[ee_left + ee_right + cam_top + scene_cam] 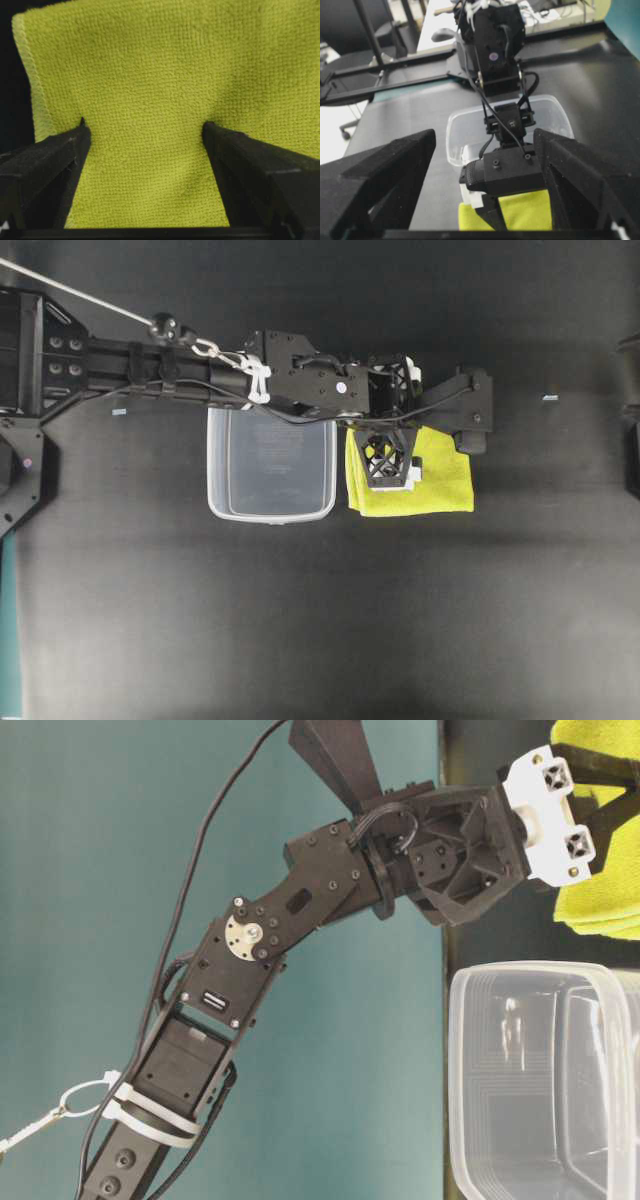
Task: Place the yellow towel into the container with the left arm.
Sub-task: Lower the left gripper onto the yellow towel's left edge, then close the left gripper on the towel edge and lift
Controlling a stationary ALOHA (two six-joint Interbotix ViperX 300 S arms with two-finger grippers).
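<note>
The yellow towel lies folded on the black table just right of the container, a clear empty tub. My left gripper has reached over the tub's far rim and points down onto the towel's left part. In the left wrist view the towel fills the frame. The left gripper is open, with both fingertips resting on the cloth and a wide strip of it between them. My right gripper is open and empty, facing the left arm, the towel and the tub.
The left arm stretches across from the left over the tub. Part of the right arm shows at the right edge. Small tape marks lie on the table. A teal wall stands behind.
</note>
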